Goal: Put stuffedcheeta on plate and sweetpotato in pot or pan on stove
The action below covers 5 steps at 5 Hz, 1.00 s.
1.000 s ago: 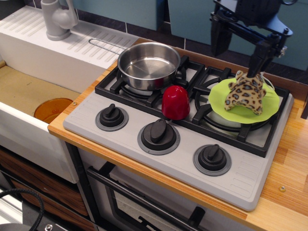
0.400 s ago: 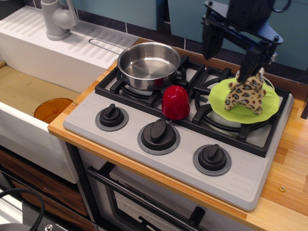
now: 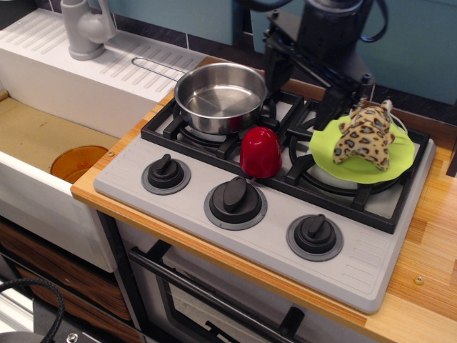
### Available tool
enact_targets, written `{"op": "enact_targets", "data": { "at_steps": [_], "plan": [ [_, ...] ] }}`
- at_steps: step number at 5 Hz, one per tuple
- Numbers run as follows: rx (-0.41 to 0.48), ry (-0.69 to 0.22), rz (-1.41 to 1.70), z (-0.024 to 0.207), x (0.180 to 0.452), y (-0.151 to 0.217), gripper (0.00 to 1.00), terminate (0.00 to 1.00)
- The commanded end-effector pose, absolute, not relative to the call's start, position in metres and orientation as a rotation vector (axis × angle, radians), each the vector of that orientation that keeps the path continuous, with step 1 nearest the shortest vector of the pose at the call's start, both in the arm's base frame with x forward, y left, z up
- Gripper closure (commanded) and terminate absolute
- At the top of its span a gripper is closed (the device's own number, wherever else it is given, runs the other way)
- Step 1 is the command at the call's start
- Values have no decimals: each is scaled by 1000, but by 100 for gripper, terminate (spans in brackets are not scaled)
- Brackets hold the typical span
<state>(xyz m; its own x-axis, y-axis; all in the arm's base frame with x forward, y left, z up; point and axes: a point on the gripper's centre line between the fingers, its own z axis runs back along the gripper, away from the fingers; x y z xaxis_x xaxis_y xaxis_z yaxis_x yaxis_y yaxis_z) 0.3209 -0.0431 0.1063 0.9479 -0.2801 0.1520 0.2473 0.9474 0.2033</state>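
Observation:
The stuffedcheeta lies on the lime-green plate, which rests on the right burner of the stove. The dark-red sweetpotato stands upright on the front of the grate between the two burners. The steel pan sits empty on the left burner, its wire handle pointing back left. My gripper is open and empty. It hangs above the back of the stove between pan and plate, one finger just left of the cheetah, and is apart from the sweetpotato.
A sink basin at the left holds an orange-brown disc. A grey faucet and a white draining board stand behind it. Three black knobs line the stove front. A wooden counter runs along the right.
My gripper has moved left, from right above the cheetah to the gap between pan and plate. The cheetah stays on the plate; the sweetpotato and pan have not moved.

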Motion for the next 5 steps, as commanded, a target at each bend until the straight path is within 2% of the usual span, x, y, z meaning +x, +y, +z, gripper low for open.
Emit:
{"op": "enact_targets", "data": {
  "at_steps": [1,5],
  "plan": [
    [216,-255,-228,117,311,-26,0,0],
    [189,-339,-207,86,309,-24,0,0]
  ]
}}
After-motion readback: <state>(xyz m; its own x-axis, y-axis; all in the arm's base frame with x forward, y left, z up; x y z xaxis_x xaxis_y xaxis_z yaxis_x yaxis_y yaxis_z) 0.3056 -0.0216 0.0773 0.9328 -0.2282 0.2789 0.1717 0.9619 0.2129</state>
